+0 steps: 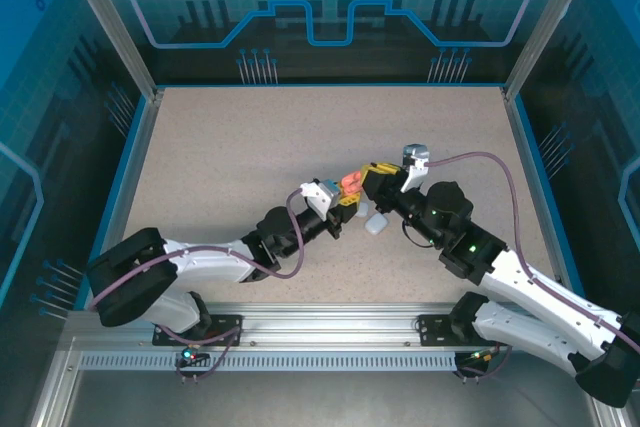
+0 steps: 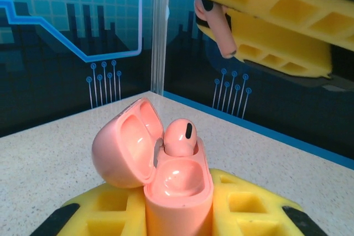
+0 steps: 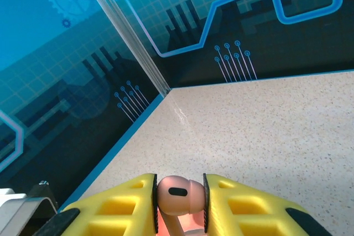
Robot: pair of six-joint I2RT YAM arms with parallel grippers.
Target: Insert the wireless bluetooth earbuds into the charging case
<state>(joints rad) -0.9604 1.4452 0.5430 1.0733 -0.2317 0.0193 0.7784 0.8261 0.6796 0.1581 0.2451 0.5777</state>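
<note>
In the top view the two grippers meet mid-frame over the worktop [image 1: 250, 137], where details are too small to read. In the lower part of the left wrist view, the left gripper [image 2: 180, 204] is clamped on the open salmon charging case [image 2: 178, 178], whose base is cut off by the bottom edge. One earbud [image 2: 181, 136] sits in the case's far socket. The right gripper [image 3: 178, 202] pinches a second earbud [image 3: 175, 190], its stem mostly hidden at the bottom edge of the right wrist view. A white case [image 1: 375, 224], indistinct, lies just below the grippers in the top view.

Both arms reach inward over the bench [image 1: 250, 147] centre; left gripper [image 1: 347, 193] and right gripper [image 1: 372, 179] face each other closely, fingers of each clamped narrow.
</note>
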